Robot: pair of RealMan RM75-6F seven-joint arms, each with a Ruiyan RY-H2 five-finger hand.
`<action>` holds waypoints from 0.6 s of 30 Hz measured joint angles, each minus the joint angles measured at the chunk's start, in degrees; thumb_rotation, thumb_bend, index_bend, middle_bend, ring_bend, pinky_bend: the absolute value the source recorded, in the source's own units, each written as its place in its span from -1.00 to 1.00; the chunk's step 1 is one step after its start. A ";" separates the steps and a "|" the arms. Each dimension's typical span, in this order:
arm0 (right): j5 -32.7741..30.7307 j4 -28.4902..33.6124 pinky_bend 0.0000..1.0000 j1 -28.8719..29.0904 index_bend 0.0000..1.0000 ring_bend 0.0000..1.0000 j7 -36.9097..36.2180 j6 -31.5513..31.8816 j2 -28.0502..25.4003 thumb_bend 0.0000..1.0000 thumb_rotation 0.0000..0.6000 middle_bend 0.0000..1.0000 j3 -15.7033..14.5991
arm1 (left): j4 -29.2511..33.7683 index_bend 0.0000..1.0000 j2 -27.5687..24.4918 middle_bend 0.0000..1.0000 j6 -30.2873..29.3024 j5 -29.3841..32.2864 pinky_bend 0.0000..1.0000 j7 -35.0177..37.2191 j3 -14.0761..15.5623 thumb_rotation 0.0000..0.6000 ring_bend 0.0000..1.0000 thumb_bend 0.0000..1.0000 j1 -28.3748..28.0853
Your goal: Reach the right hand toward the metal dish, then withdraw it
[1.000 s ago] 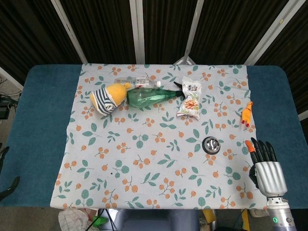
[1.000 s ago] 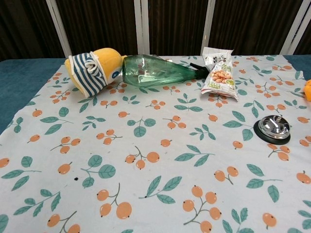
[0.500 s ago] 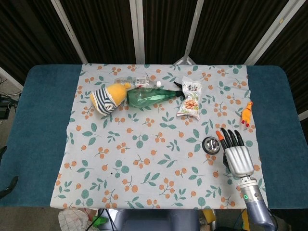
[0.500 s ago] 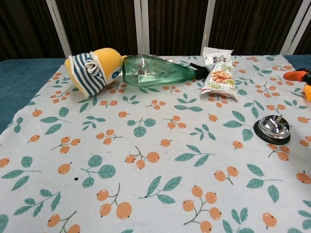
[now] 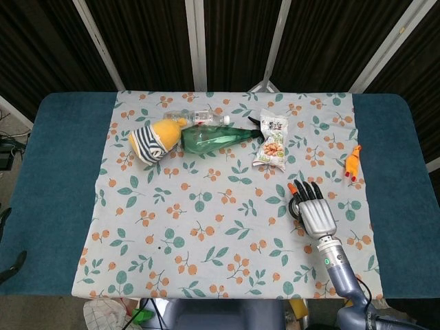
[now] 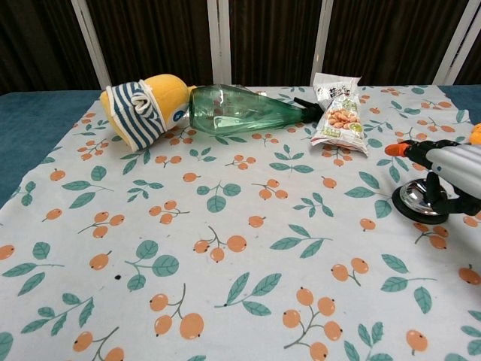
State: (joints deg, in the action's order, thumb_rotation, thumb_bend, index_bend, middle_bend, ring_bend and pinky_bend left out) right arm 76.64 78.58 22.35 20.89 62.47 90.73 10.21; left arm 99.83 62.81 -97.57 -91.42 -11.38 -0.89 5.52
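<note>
The small round metal dish [image 6: 421,198] sits on a black base on the right side of the floral cloth, and my right hand covers much of the dish [image 5: 295,205] in the head view. My right hand [image 5: 314,211] hovers flat just above the dish, fingers stretched out and apart, holding nothing. In the chest view the right hand [image 6: 445,162] comes in from the right edge, its orange fingertip [image 6: 393,149] past the dish's far side. Only dark finger-like shapes [image 5: 15,264] show at the left edge of the head view, where my left hand hangs off the table.
A snack bag [image 5: 271,145], a green bottle [image 5: 216,138], a clear bottle [image 5: 198,117] and a yellow striped plush [image 5: 154,139] lie at the back of the cloth. A small orange toy [image 5: 353,161] lies to the right, at the cloth's edge. Blue table [image 5: 55,172] shows to the left and right of the cloth.
My right hand has moved from the table's front right corner leftward and away from me, ending over the metal dish. The objects on the cloth have not moved.
</note>
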 measured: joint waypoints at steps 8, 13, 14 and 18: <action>-1.43 -4.01 -1.00 1.54 -0.97 -1.00 -2.17 -2.65 2.42 1.00 1.00 -1.00 -0.65 | 0.15 -0.91 0.49 -1.00 0.92 0.83 -0.67 -1.21 -0.43 1.00 -0.94 -0.19 -0.48; -1.82 -6.10 -1.00 2.09 -0.97 -1.00 -3.37 -3.96 3.63 1.00 1.00 -1.00 -1.59 | 0.36 -0.91 0.75 -1.00 1.45 0.80 -0.67 -2.14 -0.24 1.00 -0.94 -0.19 -0.66; -1.91 -6.45 -1.00 2.19 -0.97 -1.00 -3.52 -4.17 3.80 1.00 1.00 -1.00 -1.69 | 0.44 -0.91 0.77 -1.00 1.50 0.93 -0.67 -2.25 -0.24 1.00 -0.94 -0.19 -0.65; -2.30 -7.75 -1.00 2.67 -0.97 -1.00 -4.34 -5.18 4.39 1.00 1.00 -1.00 -2.24 | 0.73 -0.91 0.76 -1.00 1.48 1.32 -0.67 -2.46 -0.34 1.00 -0.94 -0.19 -0.57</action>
State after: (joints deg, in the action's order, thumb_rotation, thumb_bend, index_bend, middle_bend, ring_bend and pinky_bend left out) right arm 74.34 70.83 25.02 16.55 57.29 95.12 7.98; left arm 100.56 63.57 -96.10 -90.10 -13.84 -1.23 4.95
